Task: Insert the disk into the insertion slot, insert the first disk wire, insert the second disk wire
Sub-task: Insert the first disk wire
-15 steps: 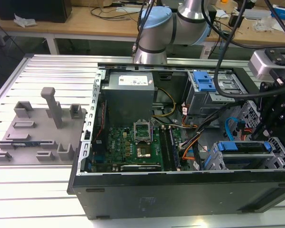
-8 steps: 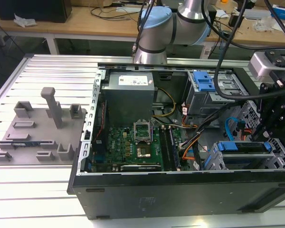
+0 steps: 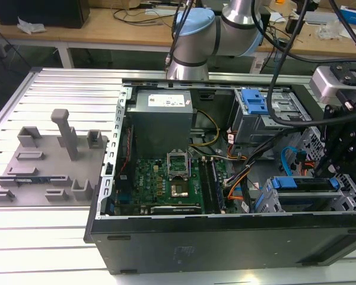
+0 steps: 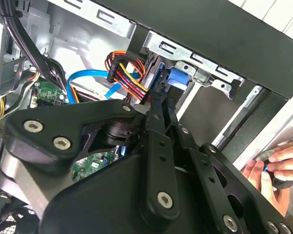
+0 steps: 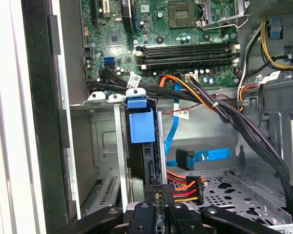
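One disk [image 5: 140, 127] is sitting upright in the slot [image 5: 103, 141]. The claw [image 5: 159, 197] is pinching the multicoloured wire [image 5: 188, 189] just beside it. A blue wire [image 5: 210, 155] is lying loose nearby.

Soft, even room light fills the exterior view. The table [image 3: 47, 237] is bright, almost washed out at the near left, while the case's [image 3: 225, 249] near wall is dark with a faint sheen. In the first wrist view the table beside the case is blown out and the slot [image 5: 105, 146] lies in shade. In the second wrist view the black gripper [image 4: 165, 105], close to the lens, looks soft, its screws [image 4: 33, 126] glint, and a hand [image 4: 276, 168] is blurred.
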`<state>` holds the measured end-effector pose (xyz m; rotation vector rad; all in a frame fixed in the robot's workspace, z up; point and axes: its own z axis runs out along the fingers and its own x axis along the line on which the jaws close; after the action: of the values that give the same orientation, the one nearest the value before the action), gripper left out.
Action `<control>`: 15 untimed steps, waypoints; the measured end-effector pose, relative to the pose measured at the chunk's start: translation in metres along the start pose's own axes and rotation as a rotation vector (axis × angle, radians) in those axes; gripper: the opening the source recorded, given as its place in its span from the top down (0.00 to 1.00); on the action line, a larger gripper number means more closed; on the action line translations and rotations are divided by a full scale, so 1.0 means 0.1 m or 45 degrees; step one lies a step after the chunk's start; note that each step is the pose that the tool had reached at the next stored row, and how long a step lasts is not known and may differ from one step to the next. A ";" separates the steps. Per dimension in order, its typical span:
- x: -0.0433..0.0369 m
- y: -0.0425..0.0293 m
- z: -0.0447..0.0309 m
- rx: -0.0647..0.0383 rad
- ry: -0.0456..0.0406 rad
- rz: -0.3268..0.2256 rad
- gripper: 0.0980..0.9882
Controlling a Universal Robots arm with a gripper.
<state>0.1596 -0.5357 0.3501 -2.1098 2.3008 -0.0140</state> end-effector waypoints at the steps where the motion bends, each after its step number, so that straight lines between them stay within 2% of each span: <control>1: 0.002 0.000 0.002 0.000 0.000 0.000 0.92; 15: 0.002 0.001 0.024 0.001 0.004 0.049 0.92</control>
<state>0.1595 -0.5359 0.3477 -2.0662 2.3422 -0.0172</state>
